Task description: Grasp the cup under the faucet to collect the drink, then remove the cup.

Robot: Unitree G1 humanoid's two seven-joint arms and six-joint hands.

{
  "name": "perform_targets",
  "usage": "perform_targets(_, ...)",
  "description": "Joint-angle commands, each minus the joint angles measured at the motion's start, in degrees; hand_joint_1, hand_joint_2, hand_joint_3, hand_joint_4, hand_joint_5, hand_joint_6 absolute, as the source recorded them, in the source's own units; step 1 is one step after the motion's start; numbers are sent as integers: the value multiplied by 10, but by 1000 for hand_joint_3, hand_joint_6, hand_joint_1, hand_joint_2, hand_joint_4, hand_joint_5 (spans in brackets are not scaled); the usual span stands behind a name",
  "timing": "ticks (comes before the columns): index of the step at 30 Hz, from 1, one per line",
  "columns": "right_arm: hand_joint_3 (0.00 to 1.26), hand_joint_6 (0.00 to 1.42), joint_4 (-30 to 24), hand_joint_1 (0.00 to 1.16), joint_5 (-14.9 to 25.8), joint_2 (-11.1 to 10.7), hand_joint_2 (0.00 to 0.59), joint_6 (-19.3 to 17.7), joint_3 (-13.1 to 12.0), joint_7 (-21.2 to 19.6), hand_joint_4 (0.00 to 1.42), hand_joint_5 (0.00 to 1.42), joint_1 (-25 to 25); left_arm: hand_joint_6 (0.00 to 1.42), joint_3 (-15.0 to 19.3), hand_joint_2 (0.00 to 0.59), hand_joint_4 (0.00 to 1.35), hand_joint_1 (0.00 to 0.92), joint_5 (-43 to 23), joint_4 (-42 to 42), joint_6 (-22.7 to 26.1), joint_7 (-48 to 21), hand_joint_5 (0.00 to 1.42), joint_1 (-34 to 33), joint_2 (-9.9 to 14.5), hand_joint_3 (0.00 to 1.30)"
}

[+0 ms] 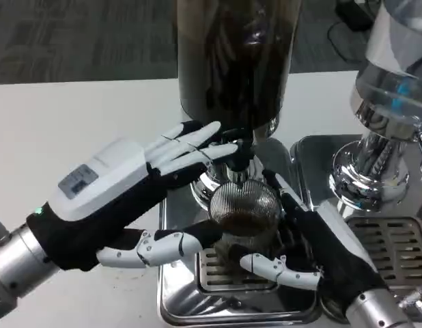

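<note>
**Now: cup under faucet, both hands close**

Centrally placed: ribbed glass cup (244,213), upright on the metal drip tray (177,301), directly below the faucet (237,162) of the tall dark dispenser (231,61). Dark drink visible inside the cup, low in the glass.

Reaching in from 8 o'clock: left hand (122,198), white back up, upper fingers stretched toward the faucet at the cup's 11 o'clock, lower finger held well above the tray toward the cup's 7 o'clock side. Appears to touch or nearly touch the faucet; open, not clenched on anything.

Coming from 4 o'clock: right hand (300,246), open at the cup's 3 o'clock wall, one white finger curling across the front at 6 o'clock. Looks open around the cup, not yet grasping it, with fingers on both sides of the glass.

Standing at 2 o'clock on the white table (61,130): a second chrome machine (382,157) above its own slotted grille (392,249).
</note>
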Motion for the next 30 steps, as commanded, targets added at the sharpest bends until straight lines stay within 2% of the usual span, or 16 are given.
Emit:
perform_targets(1,0,0,15,666,9,5,146,-22,0,-8,0,0,-7,0,4,268,0,0,1,-7,6,9,62,8,-2,149)
perform_targets(4,0,0,24,672,13,9,144,-36,-1,-15,0,0,-6,0,9,268,0,0,3,-9,5,13,59,10,-3,148)
perform_targets(7,0,11,30,682,12,12,135,-43,-1,-20,0,0,-6,0,31,254,0,0,4,-11,-6,38,4,23,-14,59)
perform_targets(9,0,15,32,684,12,12,133,-47,0,-23,0,0,-6,0,53,244,0,0,7,-12,-17,63,0,34,-26,12)
perform_targets(14,0,28,41,688,12,17,138,-58,0,-31,0,0,-6,0,114,233,0,0,16,-9,-34,123,0,68,-60,0)
perform_targets(20,0,43,58,705,15,22,129,-65,4,-32,0,0,-14,0,148,217,0,0,24,8,-23,149,0,105,-61,0)
perform_targets(24,0,48,75,708,15,28,128,-74,8,-36,0,0,-23,0,176,215,0,0,17,31,-21,175,0,138,-77,0)
perform_targets(30,0,71,93,711,21,41,127,-85,3,-54,0,0,-26,0,183,209,0,0,29,63,-25,201,0,160,-92,0)
